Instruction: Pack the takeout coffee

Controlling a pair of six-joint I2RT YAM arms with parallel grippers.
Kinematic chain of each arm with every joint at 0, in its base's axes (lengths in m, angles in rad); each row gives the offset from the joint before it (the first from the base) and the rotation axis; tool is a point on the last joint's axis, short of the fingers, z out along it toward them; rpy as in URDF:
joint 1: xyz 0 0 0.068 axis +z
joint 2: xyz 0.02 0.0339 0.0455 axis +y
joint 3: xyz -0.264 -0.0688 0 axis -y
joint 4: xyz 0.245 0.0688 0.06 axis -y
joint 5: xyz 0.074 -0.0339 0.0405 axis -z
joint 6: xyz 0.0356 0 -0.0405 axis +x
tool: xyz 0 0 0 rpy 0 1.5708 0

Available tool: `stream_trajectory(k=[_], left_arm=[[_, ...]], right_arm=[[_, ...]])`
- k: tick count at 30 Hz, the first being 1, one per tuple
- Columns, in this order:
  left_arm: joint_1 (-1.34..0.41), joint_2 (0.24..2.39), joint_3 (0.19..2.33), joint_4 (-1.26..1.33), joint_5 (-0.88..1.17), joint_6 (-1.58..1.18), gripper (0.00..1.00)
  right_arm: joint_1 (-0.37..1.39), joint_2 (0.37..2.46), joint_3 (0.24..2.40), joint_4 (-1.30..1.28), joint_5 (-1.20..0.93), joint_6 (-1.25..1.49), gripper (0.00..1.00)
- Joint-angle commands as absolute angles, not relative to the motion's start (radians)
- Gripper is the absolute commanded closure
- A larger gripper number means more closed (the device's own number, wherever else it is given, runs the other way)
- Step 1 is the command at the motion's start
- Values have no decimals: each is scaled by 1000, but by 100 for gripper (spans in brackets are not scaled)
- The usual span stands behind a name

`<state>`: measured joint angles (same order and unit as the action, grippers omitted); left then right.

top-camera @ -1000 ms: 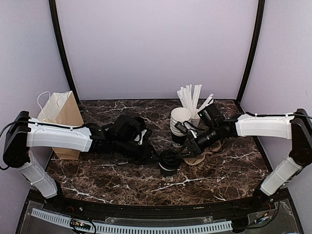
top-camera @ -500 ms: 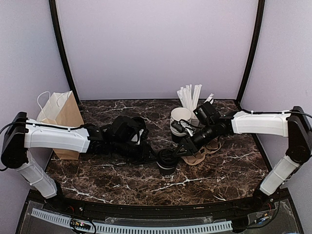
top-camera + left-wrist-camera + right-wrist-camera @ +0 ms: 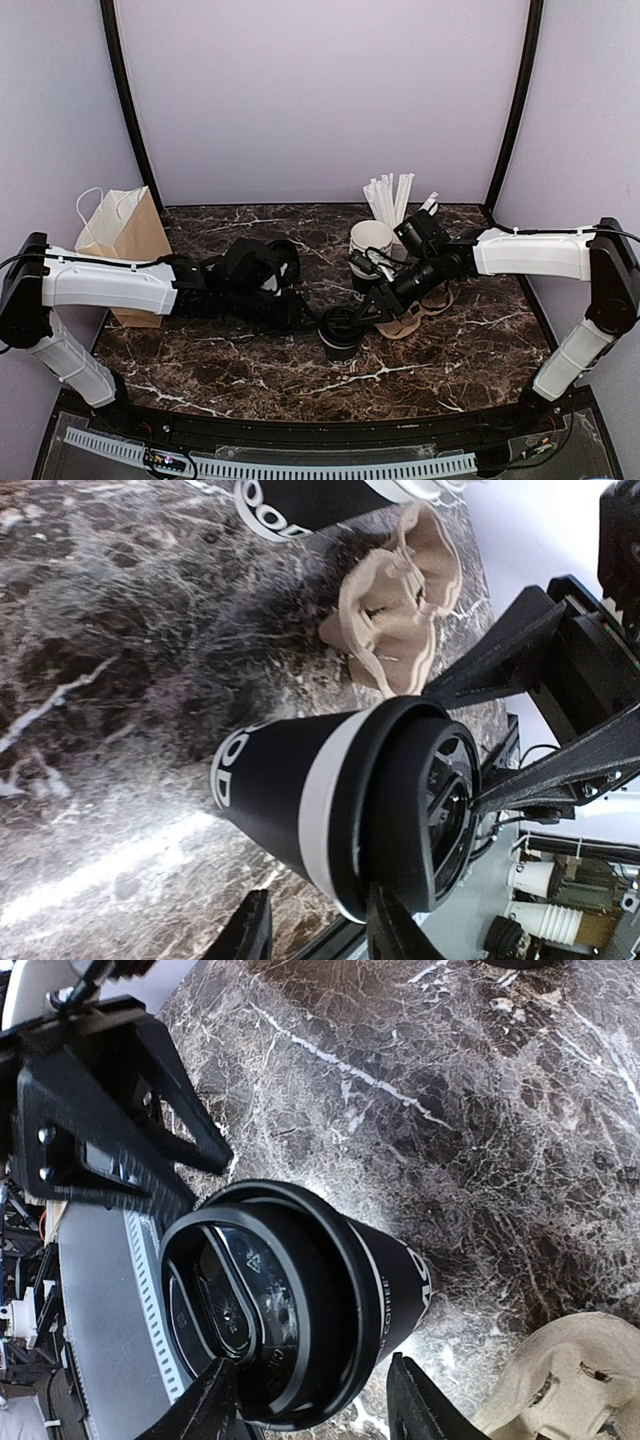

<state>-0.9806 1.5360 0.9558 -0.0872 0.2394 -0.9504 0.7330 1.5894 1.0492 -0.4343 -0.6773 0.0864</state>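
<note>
Black cup (image 3: 342, 335), white lettering; brown white-veined marble table (image 3: 200, 370)

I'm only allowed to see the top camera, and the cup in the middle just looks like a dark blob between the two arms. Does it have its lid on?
Observer: Yes. The right wrist view shows the takeout coffee up close, and a black lid covers its top.
Operator: Is the right arm grabbing it?
Observer: The right gripper has its fingers on either side of the lid end. I cannot tell whether they press on it.
Operator: What's the brown thing under that arm?
Observer: In the left wrist view it is a beige pulp cup carrier, lying just beyond the cup. The pockets I can see hold no cup.
</note>
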Motion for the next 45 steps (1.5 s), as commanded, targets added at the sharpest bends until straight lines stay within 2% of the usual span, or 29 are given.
stream_trajectory(k=[1,4,10,23,34,40,45], left_arm=[[-995,1372,884,-136,119,-950,64],[-996,1329,857,-131,111,-952,60],[-1024,1421,903,-77,204,-960,59],[-1031,1536,956,-6,243,-956,67],[-1031,1483,919,-72,203,-1004,63],[-1031,1422,846,-13,190,-1046,63],[-1031,1428,854,52,220,-1061,67]], right_arm=[[747,1580,1056,-446,-683,74,48],[747,1580,1054,-443,-688,80,46],[747,1592,1074,-456,-687,79,44],[746,1592,1079,-464,-691,87,43],[749,1600,1070,-463,-666,91,43],[773,1614,1071,-481,-621,71,43],[785,1601,1066,-478,-597,64,43]])
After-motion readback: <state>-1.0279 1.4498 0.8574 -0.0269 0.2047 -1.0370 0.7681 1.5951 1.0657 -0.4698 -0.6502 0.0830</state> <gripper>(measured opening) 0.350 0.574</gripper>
